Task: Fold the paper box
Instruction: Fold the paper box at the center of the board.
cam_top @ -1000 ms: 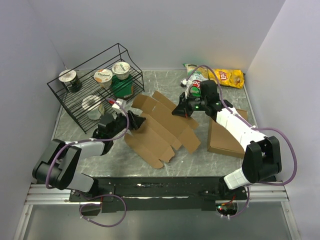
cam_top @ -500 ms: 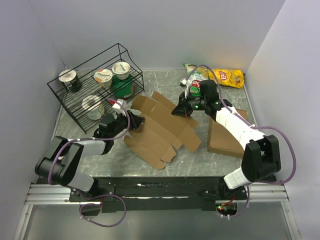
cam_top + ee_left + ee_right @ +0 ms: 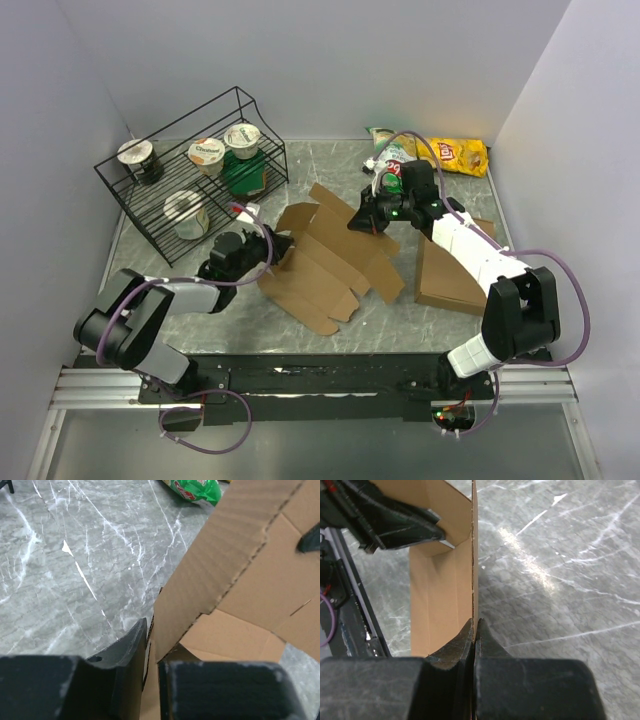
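The paper box (image 3: 330,265) is a brown die-cut blank, part flat on the marble table, with its left and rear flaps raised. My left gripper (image 3: 278,248) is at the box's left side, shut on a raised flap. In the left wrist view that flap (image 3: 240,555) stands between the two fingers of the gripper (image 3: 152,650). My right gripper (image 3: 362,222) holds the rear edge. In the right wrist view the thin cardboard wall (image 3: 440,595) runs edge-on into the shut gripper (image 3: 475,630), with the left gripper (image 3: 395,525) beyond it.
A black wire rack (image 3: 190,180) holding yogurt cups stands at the back left. A plain brown cardboard slab (image 3: 450,270) lies under the right arm. A green snack bag (image 3: 392,160) and a yellow chips bag (image 3: 460,155) lie at the back right.
My left gripper has closed onto the box's left flap and moved right. The left side of the blank has shifted a little to the right. The right gripper has kept its grip in place.
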Robot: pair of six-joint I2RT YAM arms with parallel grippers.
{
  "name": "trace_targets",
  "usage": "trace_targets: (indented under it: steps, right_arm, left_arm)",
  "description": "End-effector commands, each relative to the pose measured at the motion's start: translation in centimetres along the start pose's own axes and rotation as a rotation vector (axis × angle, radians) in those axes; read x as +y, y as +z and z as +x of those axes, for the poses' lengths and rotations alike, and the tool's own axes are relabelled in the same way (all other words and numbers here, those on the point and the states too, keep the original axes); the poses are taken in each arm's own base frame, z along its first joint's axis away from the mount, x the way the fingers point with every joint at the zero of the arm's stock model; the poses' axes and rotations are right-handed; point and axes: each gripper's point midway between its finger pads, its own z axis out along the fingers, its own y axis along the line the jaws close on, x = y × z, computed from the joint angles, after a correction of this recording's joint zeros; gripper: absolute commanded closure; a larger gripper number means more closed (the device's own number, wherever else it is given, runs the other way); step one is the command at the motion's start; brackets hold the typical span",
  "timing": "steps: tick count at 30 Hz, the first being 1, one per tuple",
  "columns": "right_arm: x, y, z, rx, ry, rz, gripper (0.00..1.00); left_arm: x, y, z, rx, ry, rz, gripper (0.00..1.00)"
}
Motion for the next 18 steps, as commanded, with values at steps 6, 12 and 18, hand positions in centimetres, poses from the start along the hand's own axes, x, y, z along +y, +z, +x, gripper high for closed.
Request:
trace_targets:
  steps: [6,12,18]
  right_arm:
    - [-0.3,-0.1,-3.6,-0.099,-0.041,0.035,1.0]
    - [-1.8,-0.8,-3.6,-0.118,0.038,0.091,1.0]
    - [-2.6,-0.6,-3.1,-0.103,0.104,0.111,1.0]
  left_arm:
    - [-1.8,0.6,0.3,-0.006,0.01,-0.015,0.9]
    - [-1.0,0.4,1.2,-0.011,-0.086,-0.053,0.94]
    - [-1.9,0.6,1.9,-0.012,-0.111,0.005,0.94]
